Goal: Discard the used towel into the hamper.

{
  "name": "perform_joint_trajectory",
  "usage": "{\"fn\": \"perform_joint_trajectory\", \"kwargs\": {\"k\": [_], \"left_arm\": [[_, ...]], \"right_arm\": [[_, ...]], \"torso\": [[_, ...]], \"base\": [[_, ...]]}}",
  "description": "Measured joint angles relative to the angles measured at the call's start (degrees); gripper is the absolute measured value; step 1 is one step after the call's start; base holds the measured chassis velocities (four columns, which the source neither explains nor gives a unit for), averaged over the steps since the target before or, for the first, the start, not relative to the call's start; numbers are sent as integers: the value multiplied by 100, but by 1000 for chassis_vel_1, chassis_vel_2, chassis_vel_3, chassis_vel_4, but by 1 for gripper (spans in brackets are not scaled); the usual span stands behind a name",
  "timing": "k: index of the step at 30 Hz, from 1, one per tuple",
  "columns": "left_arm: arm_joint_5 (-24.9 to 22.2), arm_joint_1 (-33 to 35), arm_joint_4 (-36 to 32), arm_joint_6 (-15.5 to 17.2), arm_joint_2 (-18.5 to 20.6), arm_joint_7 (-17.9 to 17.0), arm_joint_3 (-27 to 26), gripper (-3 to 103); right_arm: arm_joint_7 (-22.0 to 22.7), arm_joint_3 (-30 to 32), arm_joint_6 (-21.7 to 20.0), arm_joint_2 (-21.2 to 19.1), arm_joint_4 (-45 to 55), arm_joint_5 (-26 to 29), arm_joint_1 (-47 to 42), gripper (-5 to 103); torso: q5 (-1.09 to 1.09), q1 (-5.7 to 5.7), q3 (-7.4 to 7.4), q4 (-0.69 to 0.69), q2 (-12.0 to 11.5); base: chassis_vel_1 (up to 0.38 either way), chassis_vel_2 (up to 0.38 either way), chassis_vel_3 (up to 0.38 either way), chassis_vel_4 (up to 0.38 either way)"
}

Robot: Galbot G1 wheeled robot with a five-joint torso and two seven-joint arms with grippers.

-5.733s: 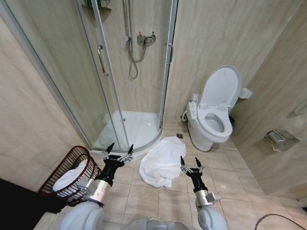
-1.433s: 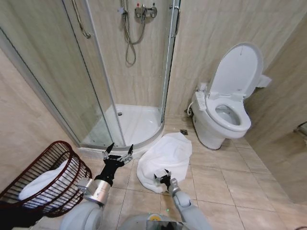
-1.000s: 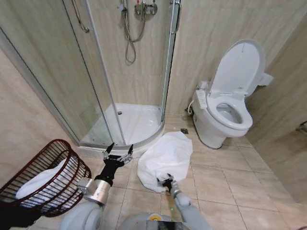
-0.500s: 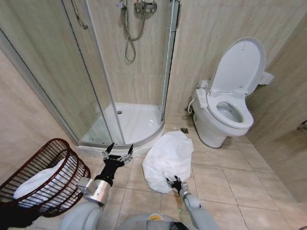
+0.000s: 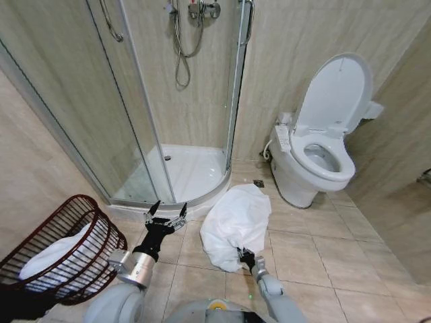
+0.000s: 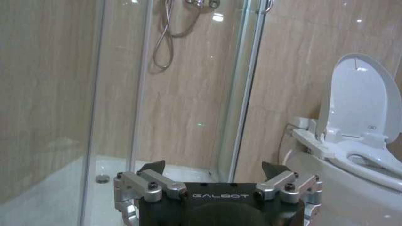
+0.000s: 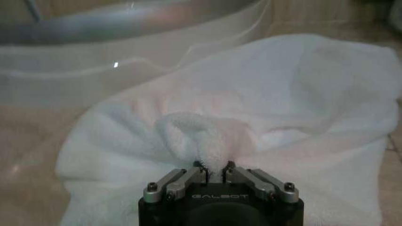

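Head view takes in a glass shower cabin (image 5: 135,101) in the corner, and everything else sits around it. To the shower's right stands a white toilet (image 5: 316,158) with its lid up. On the tiled floor (image 5: 303,256) just in front of the shower's curved step lies the crumpled white towel (image 5: 236,225). To the shower's left, against the wall, the dark reddish wire hamper (image 5: 67,245) stands tilted, with a white cloth (image 5: 50,259) already inside it. The right tool (image 5: 245,258) is down at the edge of the towel farthest from the shower; the right wrist view shows its fingers (image 7: 188,176) pinched together on a raised fold of the fabric. The left tool (image 5: 166,215) hangs between the hamper and the towel, near the shower step, with its fingers (image 6: 150,167) spread wide apart and holding nothing.
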Motion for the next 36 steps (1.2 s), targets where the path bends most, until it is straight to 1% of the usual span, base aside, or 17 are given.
{"fn": "perform_joint_trajectory", "kwargs": {"k": [2,5,7,12,14,16,17,19,21,22,24,25,26,30,32,36], "left_arm": [[0,0,0,0,0,0,0,100],[0,0,0,0,0,0,0,100],[0,0,0,0,0,0,0,100],[0,0,0,0,0,0,0,100],[0,0,0,0,0,0,0,100],[0,0,0,0,0,0,0,100],[0,0,0,0,0,0,0,100],[0,0,0,0,0,0,0,100],[0,0,0,0,0,0,0,100],[0,0,0,0,0,0,0,100],[0,0,0,0,0,0,0,100],[0,0,0,0,0,0,0,100],[0,0,0,0,0,0,0,100],[0,0,0,0,0,0,0,100],[0,0,0,0,0,0,0,100],[0,0,0,0,0,0,0,100]], "right_arm": [[0,81,117,-36,91,144,-158,12],[-1,170,223,-44,145,165,-248,12],[-3,424,377,-34,381,213,-440,12],[-15,667,511,-14,734,252,-624,12],[-16,871,579,13,1298,319,-861,12],[-13,976,559,17,1879,435,-1080,12],[-13,1040,495,-8,2472,570,-1285,12],[-18,1067,479,-16,2646,608,-1348,12],[-83,1269,424,9,3513,692,-1627,12],[-83,1269,424,9,3513,692,-1627,12],[-96,1377,393,35,4007,750,-1774,12],[-97,1456,338,42,4570,870,-1939,12],[-97,1456,338,42,4570,870,-1939,12],[-91,1567,180,47,5687,1095,-2277,12],[-90,1584,158,52,5815,1104,-2302,12],[-92,1785,78,56,6526,1117,-2277,12]], "torso": [[1,1,3,0,3],[0,1,4,0,4],[0,2,6,-1,8],[1,3,8,-1,10],[0,4,10,0,13],[1,5,11,-1,14],[-1,5,11,0,16],[-1,5,11,0,17],[0,5,13,-1,18],[0,5,13,-1,18],[-1,5,13,0,19],[0,6,14,-1,20],[0,6,14,-1,20],[0,6,15,-1,21],[-1,6,15,-2,21],[0,6,16,-1,22]], "base": [[0,0,0,0],[0,0,0,0],[0,0,0,0],[0,0,0,0],[0,0,0,0],[0,0,0,0],[0,0,0,0],[0,0,0,0],[0,0,0,0],[0,0,0,0],[0,0,0,0],[0,0,0,0],[0,0,0,0],[0,0,0,0],[0,0,0,0],[0,0,0,0]]}}
